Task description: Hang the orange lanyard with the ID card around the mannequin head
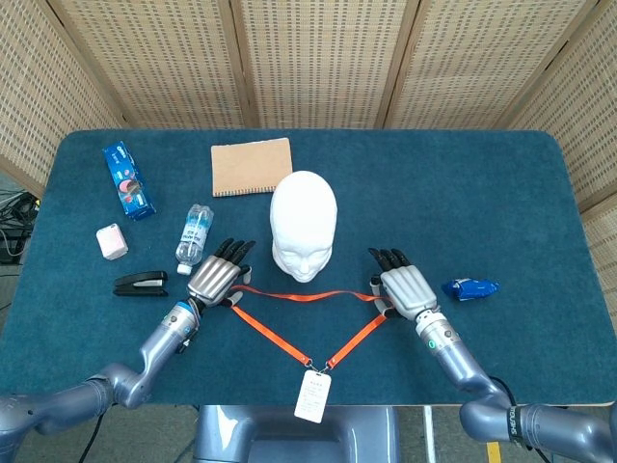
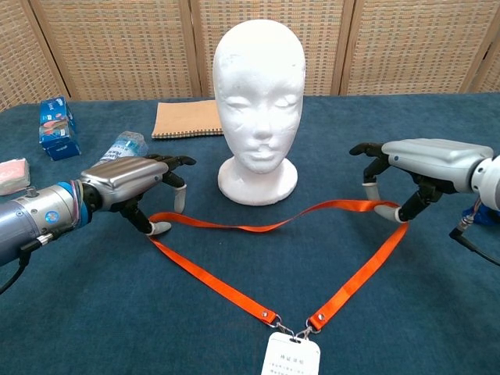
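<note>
The orange lanyard lies on the blue table in a triangle, its right corner held up. Its white ID card is at the front edge. The white mannequin head stands upright just behind the strap. My left hand hovers low over the strap's left corner, fingers spread, with the thumb tip touching the bend. My right hand sits over the right corner, fingers apart, thumb tip against the strap. Only my right hand has lifted the strap.
A brown notebook lies behind the head. Left of my left hand are a water bottle, a black stapler, a pink item and a blue packet. A blue object lies right of my right hand.
</note>
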Robot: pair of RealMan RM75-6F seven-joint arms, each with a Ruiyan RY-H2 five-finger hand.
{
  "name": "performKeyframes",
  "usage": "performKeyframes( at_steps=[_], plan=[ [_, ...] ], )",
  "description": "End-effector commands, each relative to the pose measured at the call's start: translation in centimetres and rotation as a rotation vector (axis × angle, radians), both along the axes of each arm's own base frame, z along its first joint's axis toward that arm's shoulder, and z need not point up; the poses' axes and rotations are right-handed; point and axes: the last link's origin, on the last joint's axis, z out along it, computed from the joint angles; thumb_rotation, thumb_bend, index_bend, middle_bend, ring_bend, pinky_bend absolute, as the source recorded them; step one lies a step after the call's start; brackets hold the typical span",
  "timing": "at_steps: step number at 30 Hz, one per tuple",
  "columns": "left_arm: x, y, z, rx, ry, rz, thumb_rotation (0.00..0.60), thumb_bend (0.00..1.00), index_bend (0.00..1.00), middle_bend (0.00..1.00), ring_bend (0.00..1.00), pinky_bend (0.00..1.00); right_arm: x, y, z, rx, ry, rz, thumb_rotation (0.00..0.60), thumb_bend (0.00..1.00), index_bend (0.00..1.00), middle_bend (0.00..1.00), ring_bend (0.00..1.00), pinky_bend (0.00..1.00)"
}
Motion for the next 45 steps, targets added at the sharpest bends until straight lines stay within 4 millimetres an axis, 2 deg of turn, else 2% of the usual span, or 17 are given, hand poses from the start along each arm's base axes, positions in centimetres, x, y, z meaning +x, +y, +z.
performKeyframes(
  at_steps=[1,8,15,20,25,28,30,33,38,45],
  plan=[
    [0.1,0.1,-0.4,-0.005,0.008,-0.003,0.600,0.39,0.51,0.00,0.00,0.00,-0.1,0.0,0.0,0.000,0.000,-0.001,0.600,0.71,0.73,0.05,0.00,0.00],
    [0.1,0.1,-0.9,-0.005,0.016,-0.009,0.600,0.46,0.61,0.00,0.00,0.00,-0.2,0.0,-0.1,0.005,0.000,-0.002,0.600,0.71,0.73,0.06,0.00,0.00],
    [0.3,-0.5,-0.2,0.001,-0.023,-0.036,0.600,0.47,0.68,0.00,0.00,0.00,-0.1,0.3,0.0,0.009,-0.009,0.005,0.600,0.71,0.74,0.06,0.00,0.00],
    [0.1,-1.5,1.2,0.021,-0.050,-0.094,0.600,0.46,0.71,0.00,0.00,0.00,0.3,0.8,0.3,0.008,-0.018,0.025,0.600,0.71,0.74,0.06,0.00,0.00],
    [0.0,-2.7,3.5,0.051,-0.086,-0.177,0.600,0.47,0.73,0.00,0.00,0.00,1.4,1.5,1.0,-0.003,-0.044,0.064,0.600,0.72,0.74,0.07,0.00,0.00],
    [0.5,-3.1,5.2,0.086,-0.131,-0.227,0.600,0.46,0.73,0.00,0.00,0.00,2.6,1.7,2.1,-0.027,-0.084,0.096,0.600,0.72,0.74,0.08,0.00,0.00],
    [1.3,-3.3,6.9,0.131,-0.202,-0.271,0.600,0.46,0.72,0.00,0.00,0.00,3.9,1.7,3.5,-0.065,-0.138,0.128,0.600,0.72,0.74,0.08,0.00,0.00],
    [1.8,-3.4,8.2,0.167,-0.250,-0.300,0.600,0.46,0.71,0.00,0.00,0.00,4.9,1.9,4.7,-0.089,-0.179,0.149,0.600,0.72,0.74,0.09,0.00,0.00],
    [3.5,-2.5,11.4,0.259,-0.327,-0.333,0.600,0.46,0.72,0.00,0.00,0.00,7.4,2.0,8.1,-0.157,-0.284,0.197,0.600,0.72,0.74,0.10,0.00,0.00],
    [6.0,-1.2,14.0,0.284,-0.443,-0.295,0.600,0.46,0.73,0.00,0.00,0.00,9.8,1.4,11.5,-0.227,-0.347,0.227,0.600,0.72,0.74,0.11,0.00,0.00]
  ],
)
